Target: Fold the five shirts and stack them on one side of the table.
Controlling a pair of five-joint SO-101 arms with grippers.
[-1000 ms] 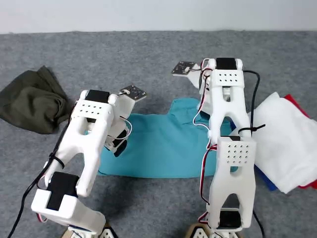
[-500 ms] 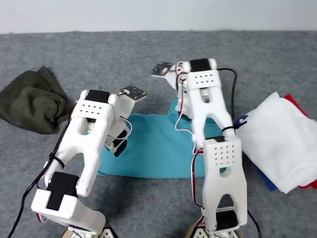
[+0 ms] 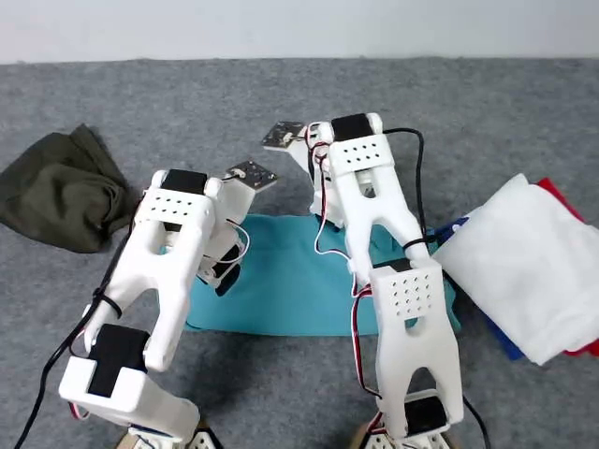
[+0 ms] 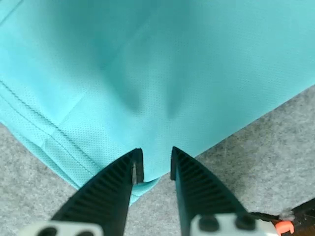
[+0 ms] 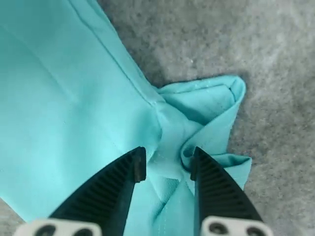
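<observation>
A teal shirt (image 3: 281,281) lies spread flat across the middle of the grey table. My left gripper (image 4: 152,164) sits at the shirt's left edge, its fingers part open just above a corner of the hem (image 4: 74,147). My right gripper (image 5: 167,164) is at the far edge of the teal shirt (image 5: 64,98) near the middle, part open over a bunched, folded-over flap (image 5: 211,113). In the high view the right arm (image 3: 374,206) covers that flap, and the left arm (image 3: 173,253) covers the shirt's left end.
A crumpled olive shirt (image 3: 61,192) lies at the far left. On the right, a folded white shirt (image 3: 524,271) rests on a blue one (image 3: 501,341) and a red one (image 3: 562,196). Bare grey carpet (image 3: 187,103) stretches behind the arms.
My right arm has swung left along the shirt's far edge, over to the teal flap. The left arm has kept still.
</observation>
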